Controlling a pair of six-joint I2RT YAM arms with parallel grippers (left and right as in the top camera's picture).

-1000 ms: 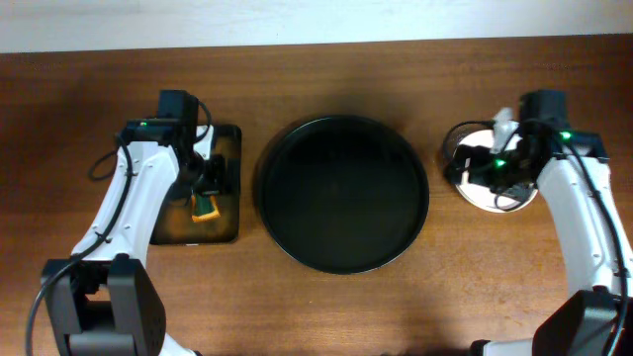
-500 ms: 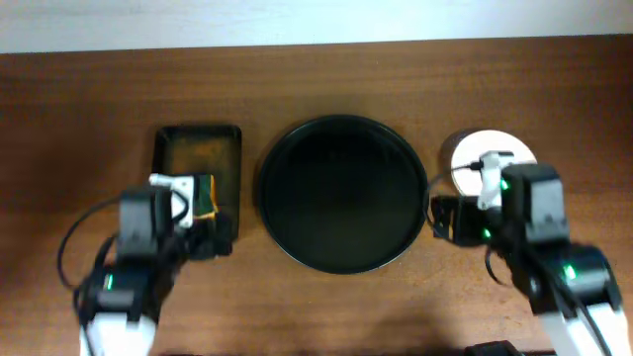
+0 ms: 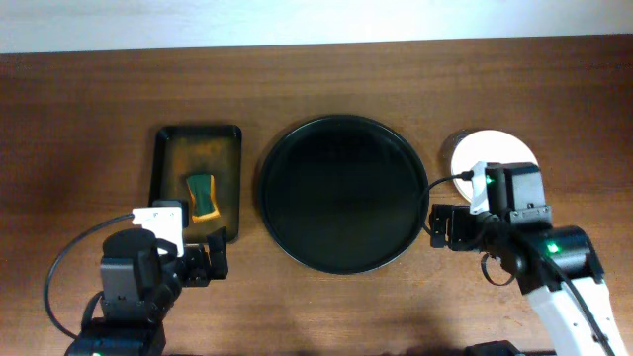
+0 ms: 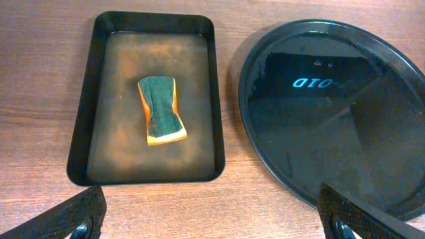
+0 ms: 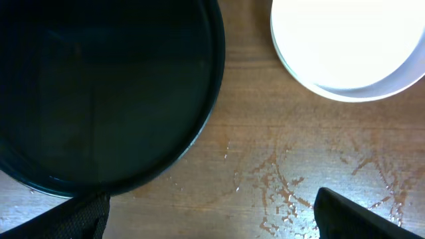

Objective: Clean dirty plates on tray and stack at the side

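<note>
A round black tray [image 3: 342, 194] lies in the middle of the table with nothing on it; it also shows in the left wrist view [image 4: 339, 106] and the right wrist view [image 5: 99, 86]. A white plate stands at the right of the tray, seen in the right wrist view [image 5: 348, 46]. A green and orange sponge [image 3: 203, 196] lies in the black rectangular pan [image 3: 166, 188], also in the left wrist view [image 4: 161, 109]. My left gripper [image 4: 212, 222] is open and empty, near the front edge below the pan. My right gripper [image 5: 212, 216] is open and empty, over wet wood in front of the plate.
Water drops [image 5: 279, 182] spot the wooden table between the tray and the plate. The pan [image 4: 86, 119] holds a thin layer of brownish water.
Both arms have pulled back toward the front edge. The left gripper has let go of the sponge, which now lies in the pan. The right gripper has left the plate.
</note>
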